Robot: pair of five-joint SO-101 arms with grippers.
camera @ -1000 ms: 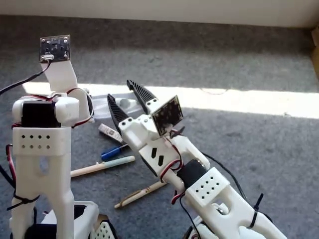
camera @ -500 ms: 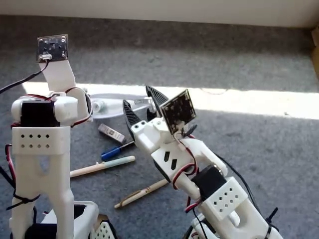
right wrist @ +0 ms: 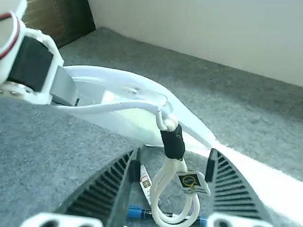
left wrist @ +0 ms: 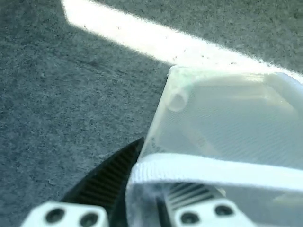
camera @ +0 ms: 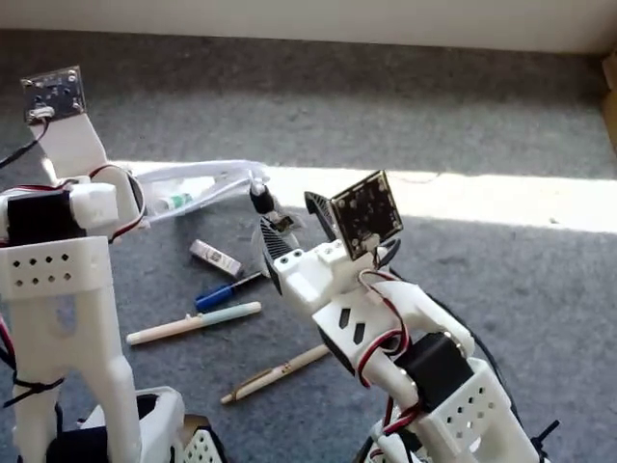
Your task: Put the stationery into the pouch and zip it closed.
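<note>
Left gripper (left wrist: pixel 161 175): clamped on one end of the pouch, with a black finger at the side and the other seen through the clear plastic.
Pouch (camera: pixel 193 188): clear, with a white zip band. It was held up off the carpet and stretched from the left gripper toward the right gripper.
Pouch mouth: I could not tell how far the zip was drawn.
Inside pouch: a white item with a green mark (camera: pixel 178 201) showed through the plastic, close to the left gripper end.
Zip pull (right wrist: pixel 173 142): a white cord loop with a black sleeve and a small tag. It hung from the pouch end nearest the right gripper.
Right gripper (right wrist: pixel 173 152): partly open, one finger on each side of the zip pull, with the cord in the gap. No contact with either finger was visible.
Right gripper, high view (camera: pixel 294 224): just beside the free end of the pouch, with the black sleeve near its fingertips.
Carpet (camera: pixel 501 309): grey, and it carried the loose stationery under and beside the right gripper.
White block (camera: pixel 214 258): small, lay flat just beside the right gripper, below the pouch.
Blue pen (camera: pixel 224 290): lay on the carpet near the base of the right gripper and close to the white block, apart from it.
Pale pen (camera: pixel 193 323): lay just past the blue pen, farther from the gripper.
Tan pen (camera: pixel 275 373): farthest front, beside the right arm's body and well apart from the pouch.
Sunlit strip (camera: pixel 482 198): ran across the carpet beyond both grippers.
</note>
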